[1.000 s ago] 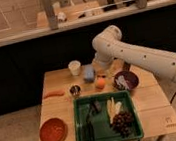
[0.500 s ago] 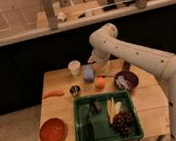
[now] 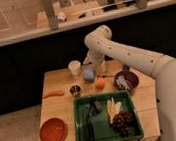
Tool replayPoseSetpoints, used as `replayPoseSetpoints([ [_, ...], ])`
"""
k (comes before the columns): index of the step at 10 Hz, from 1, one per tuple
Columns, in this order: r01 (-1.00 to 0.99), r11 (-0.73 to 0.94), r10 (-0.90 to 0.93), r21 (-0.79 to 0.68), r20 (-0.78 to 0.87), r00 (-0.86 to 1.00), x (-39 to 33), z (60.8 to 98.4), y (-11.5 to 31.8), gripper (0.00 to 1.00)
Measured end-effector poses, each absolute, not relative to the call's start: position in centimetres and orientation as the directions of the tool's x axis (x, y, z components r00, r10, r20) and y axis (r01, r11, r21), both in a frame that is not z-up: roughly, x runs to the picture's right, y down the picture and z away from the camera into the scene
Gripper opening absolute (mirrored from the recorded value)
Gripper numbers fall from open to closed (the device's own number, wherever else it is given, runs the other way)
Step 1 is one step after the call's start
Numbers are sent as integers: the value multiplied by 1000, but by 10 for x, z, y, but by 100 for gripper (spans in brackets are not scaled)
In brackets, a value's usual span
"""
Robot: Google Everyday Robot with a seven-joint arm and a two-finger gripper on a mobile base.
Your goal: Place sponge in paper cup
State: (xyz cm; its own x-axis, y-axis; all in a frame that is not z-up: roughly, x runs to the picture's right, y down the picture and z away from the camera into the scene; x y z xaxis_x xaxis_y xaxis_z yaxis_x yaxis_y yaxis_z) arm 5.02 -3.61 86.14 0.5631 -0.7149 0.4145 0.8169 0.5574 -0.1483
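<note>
I see the sponge point(image 3: 89, 75) lying on the table point(image 3: 57, 80), near the upright paper cup point(image 3: 74, 67), at its four o'clock. My gripper point(image 3: 94, 68) hangs at the sponge's one o'clock, fingers spread wide; well above it and not touching it. An orange fruit point(image 3: 100, 82) sits at the sponge's four o'clock and a metal cup point(image 3: 75, 90) at seven.

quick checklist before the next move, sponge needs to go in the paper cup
1. Pincer placed over the sponge: not ok, not yet, it hangs well above it and off to its one o'clock, near the back of the table.
2. Pincer open for the grasp: ok.
3. Sponge gripped: not ok, not yet.
4. Paper cup upright, just left of the sponge: ok.
5. Cup empty inside: cannot tell.
</note>
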Motion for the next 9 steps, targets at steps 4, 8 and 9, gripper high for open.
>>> replayPoseSetpoints([
  [4, 872, 473, -766, -126, 431, 477, 39, 886, -28, 80],
  [8, 892, 436, -773, -120, 458, 439, 36, 896, -23, 80],
  [9, 896, 428, -773, -119, 464, 432, 34, 899, -21, 80],
])
